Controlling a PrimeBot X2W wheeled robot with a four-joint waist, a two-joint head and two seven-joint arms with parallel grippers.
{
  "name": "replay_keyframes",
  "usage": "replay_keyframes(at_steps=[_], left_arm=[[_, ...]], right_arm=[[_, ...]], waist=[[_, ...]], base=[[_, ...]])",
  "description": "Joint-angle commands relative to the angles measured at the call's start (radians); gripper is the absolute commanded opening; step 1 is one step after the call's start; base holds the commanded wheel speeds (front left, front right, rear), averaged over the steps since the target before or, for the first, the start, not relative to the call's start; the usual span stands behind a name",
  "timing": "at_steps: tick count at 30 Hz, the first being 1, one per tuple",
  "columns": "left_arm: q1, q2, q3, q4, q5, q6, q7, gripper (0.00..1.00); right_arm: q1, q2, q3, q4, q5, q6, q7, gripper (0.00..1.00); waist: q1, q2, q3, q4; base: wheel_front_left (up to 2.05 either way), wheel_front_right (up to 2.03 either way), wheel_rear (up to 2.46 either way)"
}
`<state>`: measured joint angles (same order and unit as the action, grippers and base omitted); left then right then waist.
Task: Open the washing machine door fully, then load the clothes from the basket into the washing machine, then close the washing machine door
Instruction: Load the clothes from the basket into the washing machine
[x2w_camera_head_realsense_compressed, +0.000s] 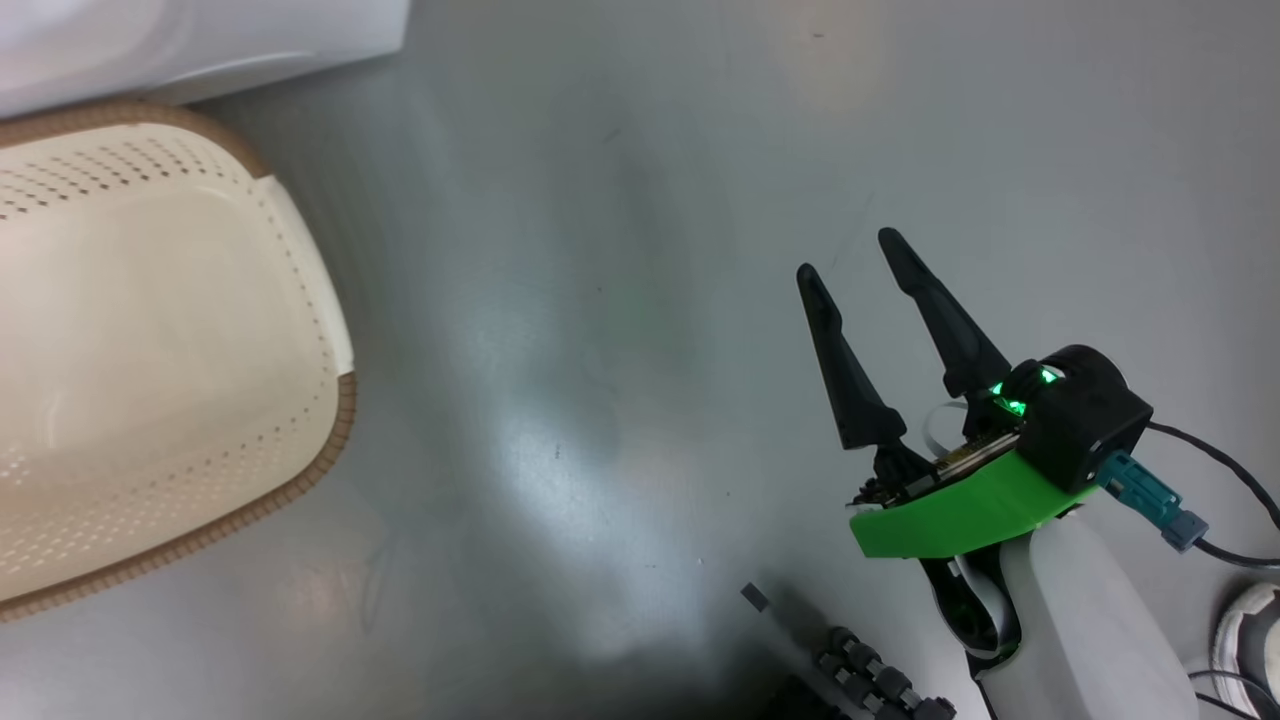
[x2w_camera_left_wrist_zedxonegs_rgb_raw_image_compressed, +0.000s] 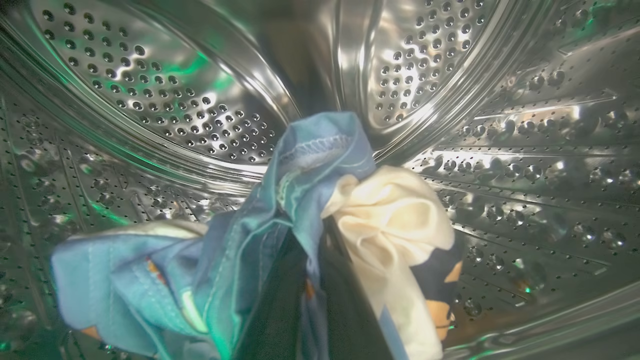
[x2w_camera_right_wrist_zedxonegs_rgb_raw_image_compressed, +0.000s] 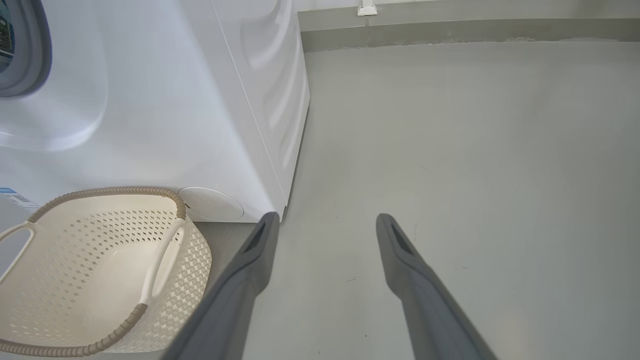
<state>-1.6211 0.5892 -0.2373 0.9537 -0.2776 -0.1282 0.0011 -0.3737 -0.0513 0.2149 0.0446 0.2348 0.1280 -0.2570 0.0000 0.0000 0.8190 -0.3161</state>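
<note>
In the left wrist view my left gripper (x2w_camera_left_wrist_zedxonegs_rgb_raw_image_compressed: 312, 260) is deep inside the washing machine's perforated steel drum (x2w_camera_left_wrist_zedxonegs_rgb_raw_image_compressed: 165, 90), shut on the clothes: a blue garment (x2w_camera_left_wrist_zedxonegs_rgb_raw_image_compressed: 240, 260) and a cream-white one (x2w_camera_left_wrist_zedxonegs_rgb_raw_image_compressed: 395, 220) bunch over its dark fingers and hide the tips. The cream basket (x2w_camera_head_realsense_compressed: 330, 440) stands on the floor beside the white washing machine (x2w_camera_head_realsense_compressed: 180, 40) with nothing inside that I can see. My right gripper (x2w_camera_head_realsense_compressed: 850, 255) hangs open over bare floor, right of the basket (x2w_camera_right_wrist_zedxonegs_rgb_raw_image_compressed: 115, 191) and the washing machine (x2w_camera_right_wrist_zedxonegs_rgb_raw_image_compressed: 150, 100). The washing machine door opening is partly in view.
Grey floor spreads between the basket and my right arm. A black cable with a blue connector (x2w_camera_head_realsense_compressed: 1150, 495) trails off the right wrist. Dark parts of my base (x2w_camera_head_realsense_compressed: 870, 680) sit at the bottom edge. A grey skirting (x2w_camera_right_wrist_zedxonegs_rgb_raw_image_compressed: 450, 30) runs along the far wall.
</note>
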Motion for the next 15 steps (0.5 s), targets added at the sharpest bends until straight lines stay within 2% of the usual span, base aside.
replay_keyframes(at_steps=[1,15], left_arm=[[-0.026,0.058,-0.001,-0.011,-0.006,-0.002,0.002,0.0],[-0.137,0.067,-0.084,0.144,-0.022,-0.002,-0.03,0.0]], right_arm=[[0.009,0.001,0.023,-0.024,0.013,0.003,-0.005,1.0],[0.008,0.001,0.037,-0.027,0.026,0.003,-0.005,1.0]], waist=[[0.0,0.0,0.011,-0.01],[0.0,0.0,0.034,-0.04]], base=[[0.0,0.0,0.0],[0.0,0.0,0.0]])
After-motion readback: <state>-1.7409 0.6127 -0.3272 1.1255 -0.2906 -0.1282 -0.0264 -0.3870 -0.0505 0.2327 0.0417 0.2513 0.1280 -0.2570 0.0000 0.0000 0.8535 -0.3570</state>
